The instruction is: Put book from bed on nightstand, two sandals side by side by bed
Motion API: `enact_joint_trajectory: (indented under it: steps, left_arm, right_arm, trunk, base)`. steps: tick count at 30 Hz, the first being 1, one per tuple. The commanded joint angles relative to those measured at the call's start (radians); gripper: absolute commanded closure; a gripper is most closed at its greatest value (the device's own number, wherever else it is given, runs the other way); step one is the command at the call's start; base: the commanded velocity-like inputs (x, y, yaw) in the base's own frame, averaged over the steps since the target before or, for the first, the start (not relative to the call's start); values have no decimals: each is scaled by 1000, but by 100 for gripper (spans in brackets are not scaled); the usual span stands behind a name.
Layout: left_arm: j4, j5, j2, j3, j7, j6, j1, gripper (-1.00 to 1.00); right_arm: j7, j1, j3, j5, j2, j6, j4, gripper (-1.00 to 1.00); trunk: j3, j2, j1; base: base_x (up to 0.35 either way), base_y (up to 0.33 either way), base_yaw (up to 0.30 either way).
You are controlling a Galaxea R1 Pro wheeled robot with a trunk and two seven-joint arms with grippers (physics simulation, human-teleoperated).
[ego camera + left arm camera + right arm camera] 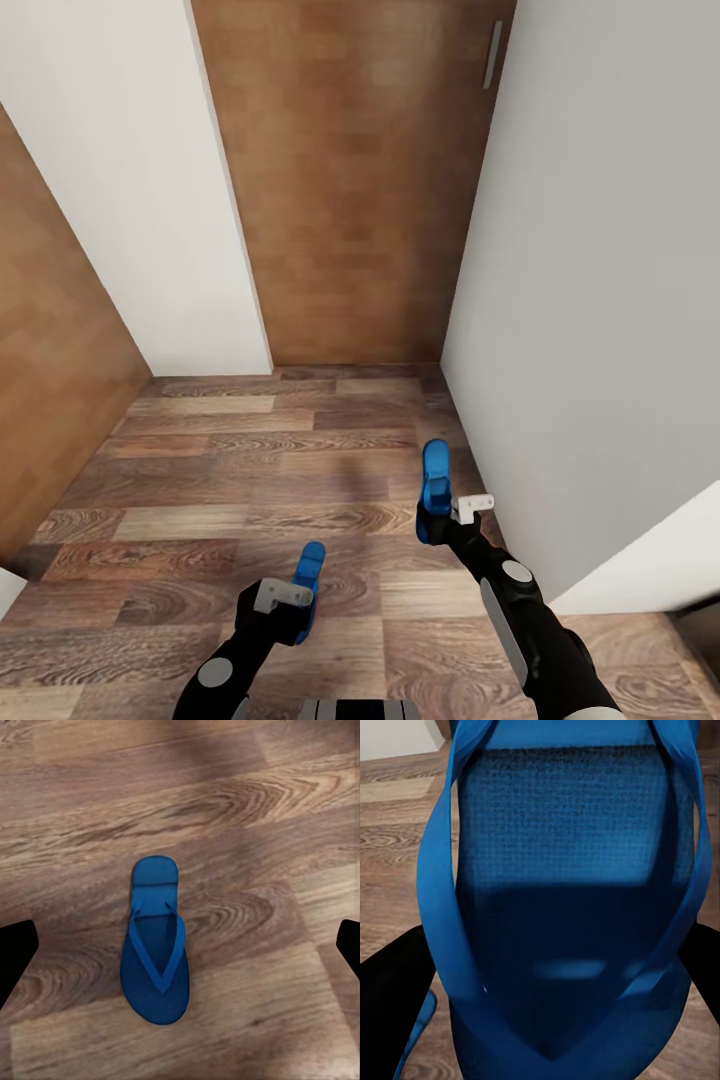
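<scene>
Blue rubber flip-flop sandal (562, 892) sits clenched in right claw (445, 512); left claw (288, 600) gapes over second blue sandal (155, 945); probably both go bedward next.

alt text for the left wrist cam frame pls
A blue flip-flop sandal lies flat on a brown wood-plank floor, straps facing up, centred in the frame. The dark tips of the left gripper's fingers show at both side edges, spread wide apart and well clear of the sandal.
</scene>
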Motion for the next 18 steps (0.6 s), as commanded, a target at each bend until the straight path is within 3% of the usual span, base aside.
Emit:
enact_joint_trajectory:
  steps: [1, 4, 11, 18]
  left_arm:
    - [-1, 8, 1, -4, 9, 5, -1, -100]
    - [-1, 8, 2, -4, 9, 4, -1, -100]
    - [0, 9, 2, -4, 9, 5, -1, -100]
    - [0, 9, 2, -5, 9, 4, -1, -100]
  right_arm:
    - [3, 0, -1, -7, 0, 6, -1, 100]
    - [3, 0, -1, -7, 1, 6, -1, 100]
    - [3, 0, 0, -7, 2, 7, -1, 100]
    - [3, 0, 0, -7, 2, 8, 0, 100]
  trunk:
    - [-1, 0, 0]
    - [-1, 0, 0]
    - [-1, 0, 0]
    - [-1, 0, 0]
  base:
    - [13, -11, 0]
    - [20, -5, 0]
    - [213, -40, 0]
    - [30, -4, 0]
